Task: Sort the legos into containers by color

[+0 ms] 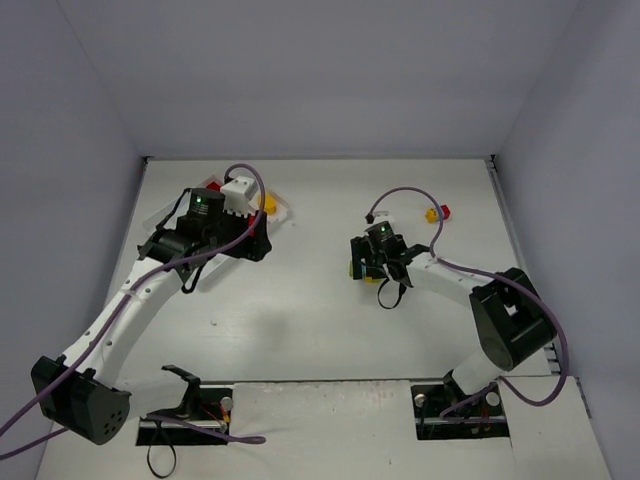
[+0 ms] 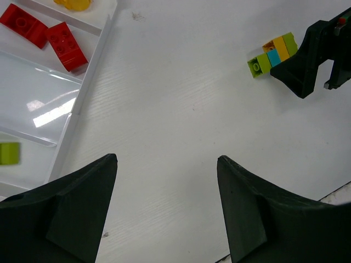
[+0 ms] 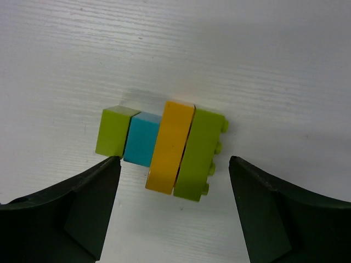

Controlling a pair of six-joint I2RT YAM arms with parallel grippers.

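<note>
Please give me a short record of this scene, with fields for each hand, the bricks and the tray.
left hand: open, empty, above the table beside the tray
right hand: open, jaws either side of the brick cluster, not closed on it
brick cluster: lime green, teal, orange-yellow, lime green, joined, lying on the table
tray: two red bricks in one compartment, yellow piece in the next, lime green brick in another
other bricks: yellow and red pair farther back on the table
</note>
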